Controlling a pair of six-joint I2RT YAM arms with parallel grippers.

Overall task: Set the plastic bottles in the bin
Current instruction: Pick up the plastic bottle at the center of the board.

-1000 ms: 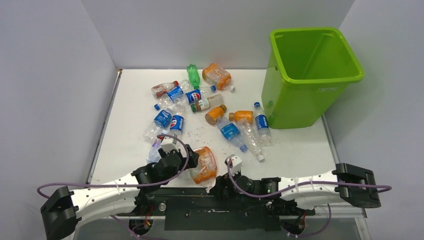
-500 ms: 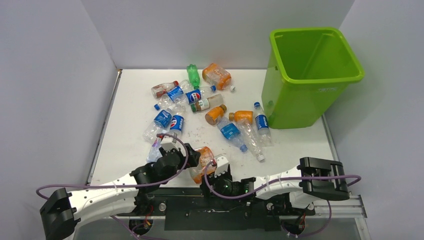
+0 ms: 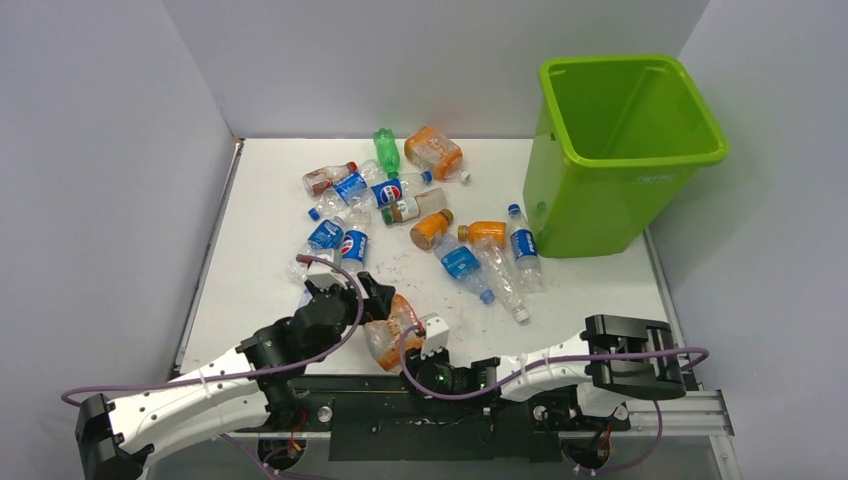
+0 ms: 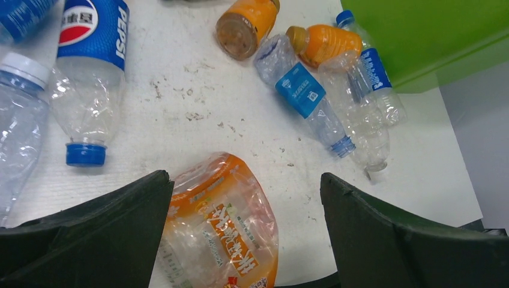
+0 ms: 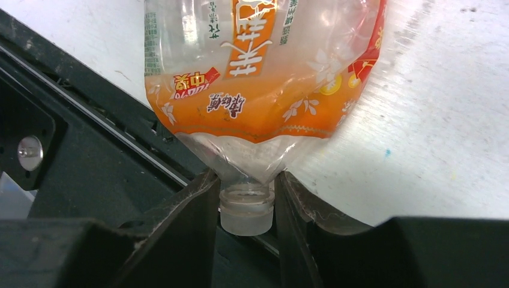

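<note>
Grasp step: right gripper (image 5: 247, 207) clamps the orange-labelled bottle (image 5: 264, 78) by its neck; left gripper (image 4: 246, 210) hangs open above it. Next move should be: lift, carry to bin (image 3: 590, 205) at 2 o'clock, release.

Crinkled glossy clear plastic bottle (image 5: 264, 72), glossy green plastic bin (image 3: 590, 190), matt scuffed table (image 3: 600, 290)

Left wrist view: the orange-labelled bottle (image 4: 225, 222) runs off the bottom edge, neck apparently out of frame

Left gripper (image 4: 245, 180) jaws wide apart, crushed orange-label bottle (image 4: 222, 228) between them; Pepsi bottle (image 4: 90, 66) and bin (image 4: 432, 36) beyond
</note>
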